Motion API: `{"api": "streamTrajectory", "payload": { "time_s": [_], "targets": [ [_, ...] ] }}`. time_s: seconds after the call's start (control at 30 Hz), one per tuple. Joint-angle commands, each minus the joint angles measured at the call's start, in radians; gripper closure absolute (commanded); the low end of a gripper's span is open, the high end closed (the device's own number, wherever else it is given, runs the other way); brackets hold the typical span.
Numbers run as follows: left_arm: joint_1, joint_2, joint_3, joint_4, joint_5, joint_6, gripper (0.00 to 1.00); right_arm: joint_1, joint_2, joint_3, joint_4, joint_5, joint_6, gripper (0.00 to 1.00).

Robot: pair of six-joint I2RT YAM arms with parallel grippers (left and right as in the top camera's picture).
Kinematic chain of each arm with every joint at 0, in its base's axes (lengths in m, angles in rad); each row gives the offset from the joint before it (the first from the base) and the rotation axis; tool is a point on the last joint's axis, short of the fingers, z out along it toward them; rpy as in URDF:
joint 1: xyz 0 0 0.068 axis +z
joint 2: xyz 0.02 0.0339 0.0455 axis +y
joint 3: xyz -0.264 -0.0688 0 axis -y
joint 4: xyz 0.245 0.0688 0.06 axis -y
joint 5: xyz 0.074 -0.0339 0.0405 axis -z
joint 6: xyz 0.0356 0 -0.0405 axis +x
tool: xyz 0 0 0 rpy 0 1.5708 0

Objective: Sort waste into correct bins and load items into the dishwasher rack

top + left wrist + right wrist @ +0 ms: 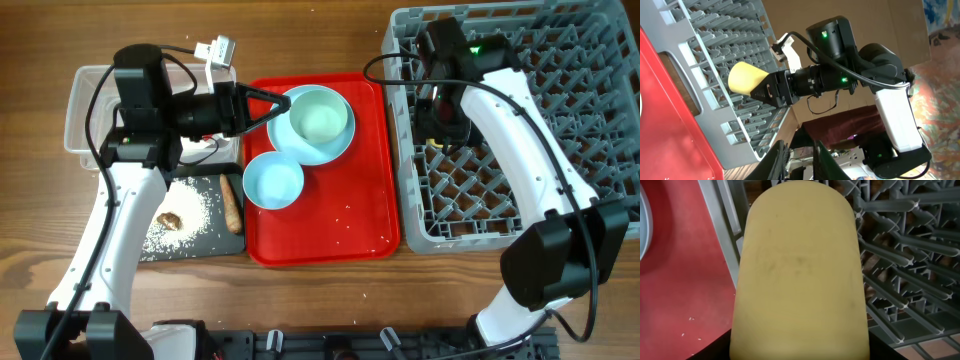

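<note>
Cup (799, 275), small and yellow, is being let go by the right claw (760, 87) in the grey dishwasher rack (560, 100), near its 9 o'clock edge. Left claw (278, 104) hangs high above the blue plate (335, 152), 10 o'clock rim; it grips nothing.

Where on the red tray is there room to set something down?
Bare red runs along the tray's right side by the rack and across its near edge below the small blue bowl. The far left is crowded: plate, green bowl, left gripper high above.
</note>
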Motion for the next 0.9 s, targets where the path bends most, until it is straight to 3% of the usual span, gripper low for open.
{"api": "streamTrajectory", "payload": {
  "time_s": [0.0,0.13,0.3,0.43,0.57,0.7,0.87],
  "targets": [
    [-0.004,0.006,0.003,-0.001,0.001,0.024,0.81,-0.004,0.013,-0.005,0.005,0.022,0.020,0.30],
    [-0.004,0.006,0.003,-0.001,0.001,0.024,0.81,-0.004,0.013,-0.005,-0.007,0.022,0.018,0.07],
    [-0.004,0.006,0.003,-0.010,-0.012,0.023,0.82,-0.004,0.013,-0.005,0.008,0.015,0.005,0.00],
    [-0.004,0.006,0.003,-0.168,-0.230,0.069,0.82,-0.010,0.012,0.073,0.019,-0.262,-0.206,0.00],
    [-0.016,0.006,0.003,-0.375,-0.692,0.071,0.78,-0.008,0.009,0.161,0.019,-0.452,-0.245,0.00],
    [-0.093,0.006,0.003,-0.465,-0.932,0.072,0.70,-0.009,0.010,0.150,0.030,-0.458,-0.244,0.00],
    [-0.234,0.040,0.003,-0.406,-1.144,0.071,0.50,-0.009,0.010,0.145,0.038,-0.444,-0.241,0.00]
  ]
}}
